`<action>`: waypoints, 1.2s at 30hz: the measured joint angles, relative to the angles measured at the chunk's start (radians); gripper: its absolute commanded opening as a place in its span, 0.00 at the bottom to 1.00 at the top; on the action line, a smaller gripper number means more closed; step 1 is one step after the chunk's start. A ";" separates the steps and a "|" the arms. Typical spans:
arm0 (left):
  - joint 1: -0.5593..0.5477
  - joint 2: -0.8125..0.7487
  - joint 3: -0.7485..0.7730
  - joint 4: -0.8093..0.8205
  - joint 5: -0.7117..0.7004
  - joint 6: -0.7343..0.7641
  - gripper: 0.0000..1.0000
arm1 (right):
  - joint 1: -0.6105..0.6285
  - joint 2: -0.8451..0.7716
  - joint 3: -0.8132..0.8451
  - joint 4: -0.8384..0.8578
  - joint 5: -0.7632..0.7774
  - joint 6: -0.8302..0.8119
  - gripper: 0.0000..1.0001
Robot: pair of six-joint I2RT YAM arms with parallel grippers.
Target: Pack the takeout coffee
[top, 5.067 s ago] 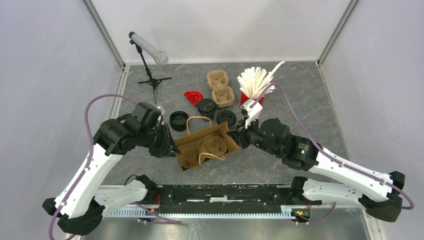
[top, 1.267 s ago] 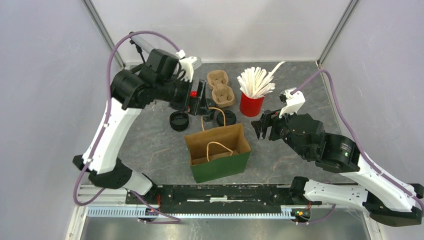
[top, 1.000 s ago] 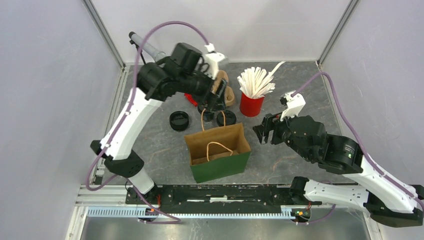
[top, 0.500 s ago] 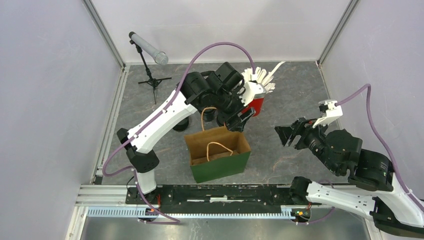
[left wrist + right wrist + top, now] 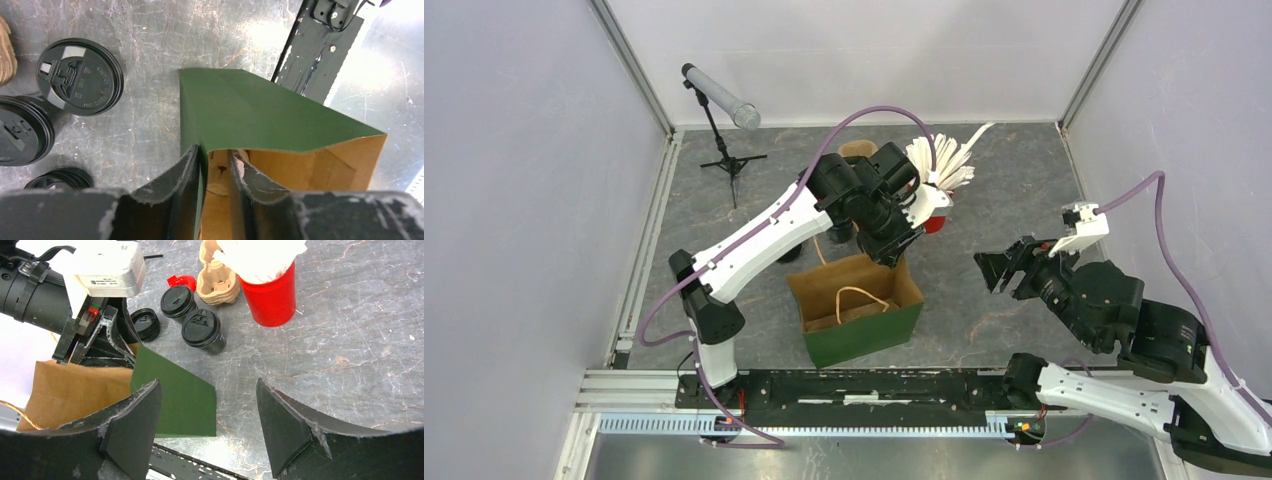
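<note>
– Behind the bag [image 5: 864,335], off its far-left corner, two lidded cups [image 5: 201,330] and a stack of black lids stand on the table [image 5: 1024,180]. None is inside. How far along is the packing?

– Early, I'd judge. The bag stands upright and open, with something brown low inside that I can't make out. All the cups are left to go in.

– And at the bag's far rim?

– The left gripper [image 5: 215,152] straddles it, one finger outside, one inside, with a gap showing between them. It isn't clamped, as far as I can see. Right of the bag, apart from it, the right gripper [image 5: 209,384] hangs wide and empty.

– What's changed since half a second ago?

– The left gripper has dropped onto the rim and its jaws have narrowed. The bag's mouth has nudged leftward. The right arm hasn't moved.
</note>
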 measured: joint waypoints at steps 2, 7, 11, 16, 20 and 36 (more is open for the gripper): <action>0.000 0.006 0.001 0.001 -0.001 -0.003 0.16 | 0.000 0.010 0.000 0.007 0.000 -0.005 0.76; 0.004 0.039 0.129 -0.045 -0.045 -0.093 0.02 | 0.000 0.040 0.000 0.027 -0.003 -0.018 0.76; 0.050 0.032 0.212 -0.061 -0.042 -0.267 0.02 | 0.000 0.064 0.000 0.037 -0.003 -0.028 0.76; 0.195 -0.109 0.013 0.010 0.028 -0.510 0.02 | 0.000 0.093 0.000 0.065 -0.004 -0.044 0.76; 0.309 -0.283 -0.175 0.117 0.085 -0.674 0.02 | 0.000 0.132 0.023 0.084 -0.003 -0.071 0.77; 0.435 -0.721 -0.403 0.111 -0.043 -1.068 0.02 | 0.000 0.239 0.061 0.196 -0.101 -0.177 0.78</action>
